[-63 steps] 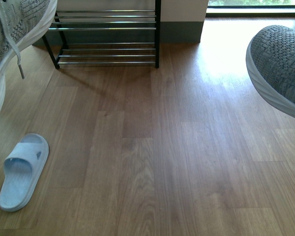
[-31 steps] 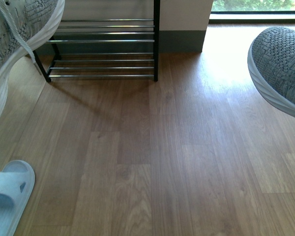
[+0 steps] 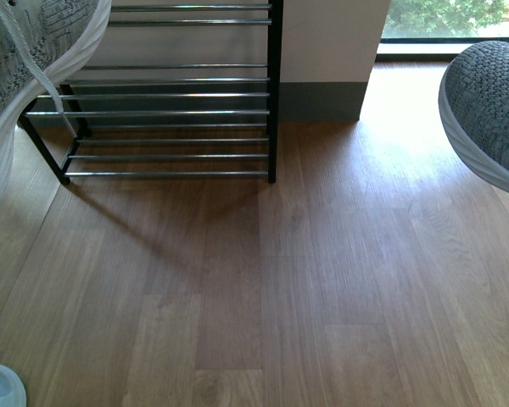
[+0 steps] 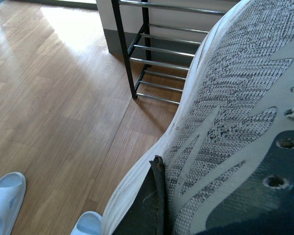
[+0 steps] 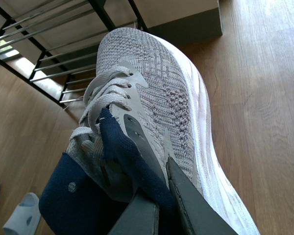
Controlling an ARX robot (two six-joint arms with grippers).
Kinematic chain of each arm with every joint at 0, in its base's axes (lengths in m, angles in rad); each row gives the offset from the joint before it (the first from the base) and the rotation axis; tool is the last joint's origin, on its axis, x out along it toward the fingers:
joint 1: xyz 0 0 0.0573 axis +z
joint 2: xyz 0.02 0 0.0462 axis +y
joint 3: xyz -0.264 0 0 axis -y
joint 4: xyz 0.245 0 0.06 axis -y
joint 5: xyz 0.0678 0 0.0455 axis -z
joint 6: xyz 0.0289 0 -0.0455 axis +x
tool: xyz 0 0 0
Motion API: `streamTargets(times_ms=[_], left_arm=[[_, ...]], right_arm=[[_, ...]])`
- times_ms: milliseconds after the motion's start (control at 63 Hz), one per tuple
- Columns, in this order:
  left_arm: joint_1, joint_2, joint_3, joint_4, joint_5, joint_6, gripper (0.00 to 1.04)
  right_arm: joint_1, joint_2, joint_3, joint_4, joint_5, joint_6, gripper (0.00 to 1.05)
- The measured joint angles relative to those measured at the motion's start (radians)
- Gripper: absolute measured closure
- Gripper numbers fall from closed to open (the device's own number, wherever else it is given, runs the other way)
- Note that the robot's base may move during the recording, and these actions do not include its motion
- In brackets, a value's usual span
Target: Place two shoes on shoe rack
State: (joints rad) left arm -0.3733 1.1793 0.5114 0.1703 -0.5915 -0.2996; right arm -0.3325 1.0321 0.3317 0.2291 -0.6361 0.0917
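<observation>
Two grey knit sneakers hang in the air. One grey knit sneaker [image 3: 25, 59] fills the front view's upper left, lace dangling; my left gripper [image 4: 159, 205] is shut on its side [image 4: 225, 117]. The other grey knit sneaker [image 3: 492, 110] shows at the right edge; my right gripper [image 5: 159, 205] is shut on its navy collar, toe [image 5: 152, 73] pointing toward the rack. The shoe rack [image 3: 178, 110], black frame with chrome rods, stands against the wall ahead, also seen in the left wrist view [image 4: 157, 54] and the right wrist view [image 5: 54, 54]. Its visible tiers hold nothing.
Pale blue slides lie on the wood floor: one tip [image 3: 0, 388] at the front view's bottom left, two [image 4: 5, 200] [image 4: 85, 225] in the left wrist view. A white wall corner with grey skirting [image 3: 327, 93] stands right of the rack, a bright window [image 3: 450, 21] beyond.
The view has advanced toward the rack, which now looks larger and lower in the frame. The blue slide has slipped almost out of the bottom left. Both sneakers stay held.
</observation>
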Motion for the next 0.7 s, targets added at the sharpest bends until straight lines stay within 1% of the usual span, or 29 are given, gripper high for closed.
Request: streamTargets(times_ms=[397,699], left_arm=[[-0.003,0.001,0.0,0.0,0.014,0.0,1.03],[-0.003,0.002,-0.001,0.0,0.005,0.0,1.03]], right_arm=[[-0.001,0.0,0.0,0.0,0.011,0.0,1.03],[0.0,0.0,0.0,0.0,0.0,0.0,1.03]])
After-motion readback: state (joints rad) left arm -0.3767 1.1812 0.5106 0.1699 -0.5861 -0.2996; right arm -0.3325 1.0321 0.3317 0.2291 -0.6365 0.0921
